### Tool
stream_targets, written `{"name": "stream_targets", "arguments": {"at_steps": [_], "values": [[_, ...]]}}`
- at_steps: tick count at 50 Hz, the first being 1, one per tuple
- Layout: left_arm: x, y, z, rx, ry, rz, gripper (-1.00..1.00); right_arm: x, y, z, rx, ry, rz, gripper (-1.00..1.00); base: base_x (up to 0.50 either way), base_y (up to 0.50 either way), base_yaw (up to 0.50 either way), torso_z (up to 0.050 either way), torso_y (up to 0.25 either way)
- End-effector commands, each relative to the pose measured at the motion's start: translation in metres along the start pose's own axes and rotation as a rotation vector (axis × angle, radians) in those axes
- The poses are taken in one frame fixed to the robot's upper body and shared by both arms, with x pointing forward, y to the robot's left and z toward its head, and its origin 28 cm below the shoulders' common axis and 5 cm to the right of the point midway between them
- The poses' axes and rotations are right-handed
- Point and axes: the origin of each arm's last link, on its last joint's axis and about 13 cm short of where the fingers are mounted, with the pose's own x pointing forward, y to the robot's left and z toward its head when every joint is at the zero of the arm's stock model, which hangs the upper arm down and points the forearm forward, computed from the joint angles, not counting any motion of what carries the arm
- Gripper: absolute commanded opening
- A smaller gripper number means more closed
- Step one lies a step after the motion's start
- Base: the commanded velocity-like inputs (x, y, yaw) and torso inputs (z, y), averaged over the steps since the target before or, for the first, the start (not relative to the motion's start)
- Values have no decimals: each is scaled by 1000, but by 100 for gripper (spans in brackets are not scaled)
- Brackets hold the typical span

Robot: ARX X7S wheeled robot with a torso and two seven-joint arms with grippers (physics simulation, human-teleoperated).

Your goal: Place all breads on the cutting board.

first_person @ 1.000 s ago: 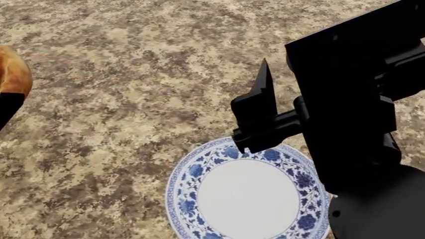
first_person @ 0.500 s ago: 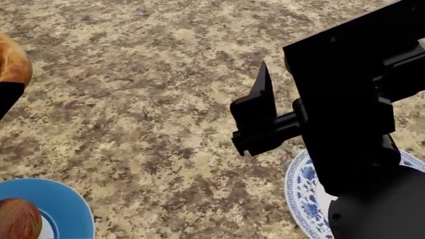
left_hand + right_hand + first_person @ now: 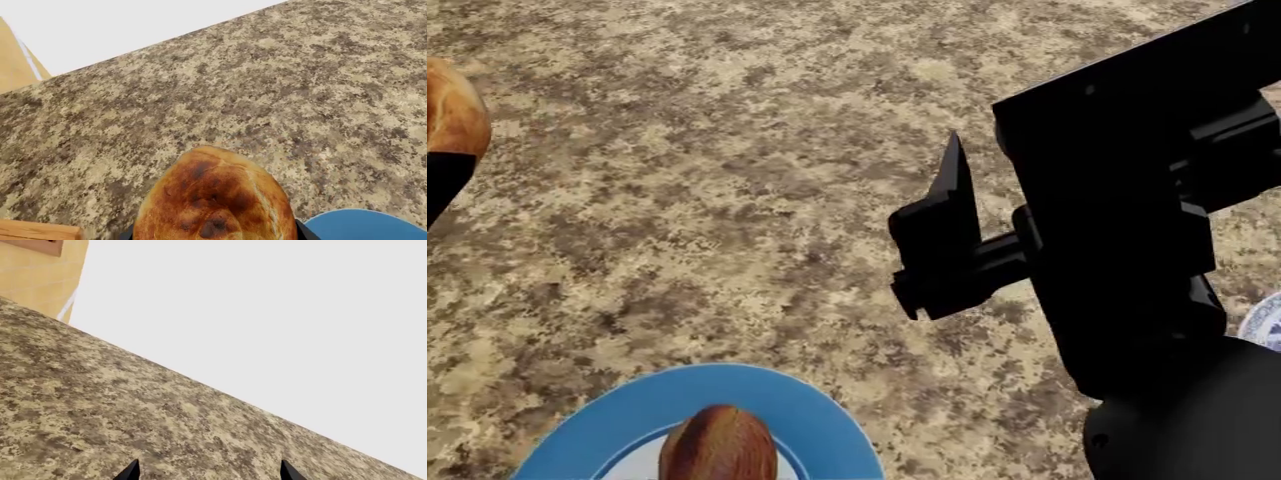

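Note:
A golden-brown bun (image 3: 213, 200) with dark scorch marks fills the space between the jaws of my left gripper (image 3: 215, 236), which is shut on it above the granite counter. In the head view the same bun (image 3: 451, 105) shows at the far left edge. The oval reddish-brown roll (image 3: 718, 445) lies on a blue plate (image 3: 821, 425) at the bottom. A corner of the wooden cutting board (image 3: 33, 231) shows in the left wrist view, beside the held bun. My right gripper (image 3: 208, 475) is open over bare counter, and one of its fingers (image 3: 950, 205) points up in the head view.
The blue plate's rim (image 3: 363, 222) lies close to the held bun in the left wrist view. A sliver of the blue-and-white floral plate (image 3: 1265, 320) shows at the right edge. The speckled granite counter (image 3: 734, 200) ends at a far edge against a white background (image 3: 267, 315).
The head view has swung: the floral plate slid off to the right edge, and the blue plate with the roll came in at the bottom. Both grippers hold their poses.

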Motion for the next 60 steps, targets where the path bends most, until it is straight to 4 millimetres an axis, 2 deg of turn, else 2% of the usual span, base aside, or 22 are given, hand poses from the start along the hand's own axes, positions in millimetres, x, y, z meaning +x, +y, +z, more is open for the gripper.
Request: {"name": "stream_targets", "arguments": {"at_steps": [1, 33, 42, 60], "values": [[-3, -2, 6, -9, -49, -21, -100, 5, -6, 7, 3, 9, -21, 100, 0, 500, 0, 0, 0], [-2, -2, 11, 10, -65, -19, -100, 3, -9, 12, 26, -4, -25, 100, 0, 500, 0, 0, 0], [16, 27, 18, -59, -69, 118, -100, 1, -9, 8, 32, 10, -20, 100, 0, 0, 0, 0, 1], [47, 54, 17, -128, -24, 212, -100, 3, -8, 7, 41, 13, -23, 100, 0, 0, 0, 0, 0]]}}
